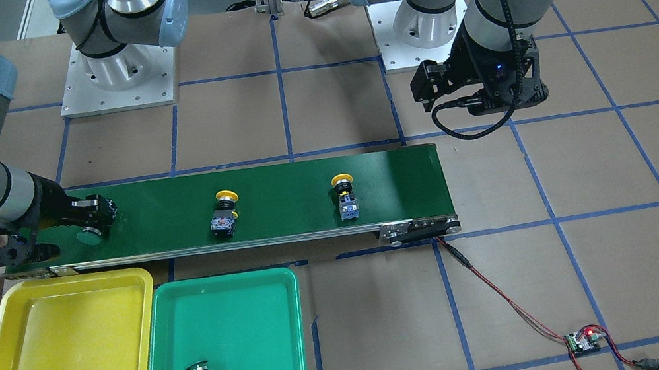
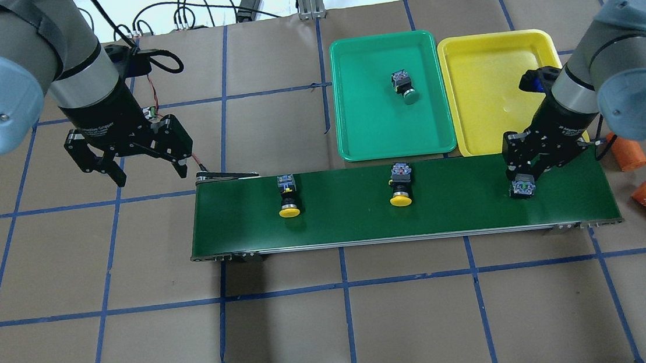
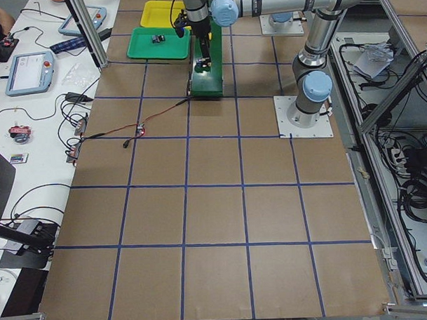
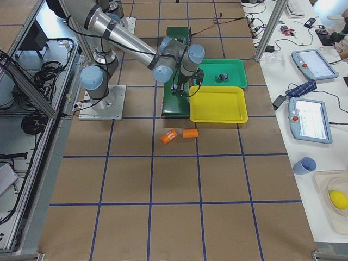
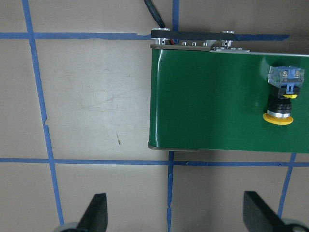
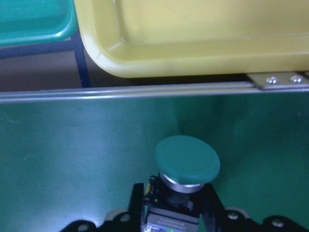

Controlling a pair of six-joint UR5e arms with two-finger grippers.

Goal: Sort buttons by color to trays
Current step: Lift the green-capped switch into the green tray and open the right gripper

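The right gripper (image 2: 523,182) is clenched on the black body of 1 green-capped button (image 6: 187,163), the cap sticking out ahead of the jaws over the conveyor belt (image 2: 350,220); whether the button rests on the belt or sits just above it, I cannot tell. Just beyond the jaws, past the belt's edge, lies the yellow tray (image 2: 484,91), with the green tray (image 2: 366,137) just beside it; a second green-capped button (image 2: 404,86) lies in the green tray.

The left gripper (image 2: 151,178) hangs above the table off the belt's other end, jaws spread wide and gripping nothing. Ahead of them and to 1 side, a yellow-capped button (image 5: 282,94) lies on the belt; the other yellow-capped button (image 2: 400,183) lies farther along, between the 2 grippers. 2 orange cylinders (image 2: 627,152) lie on the table near the right gripper.
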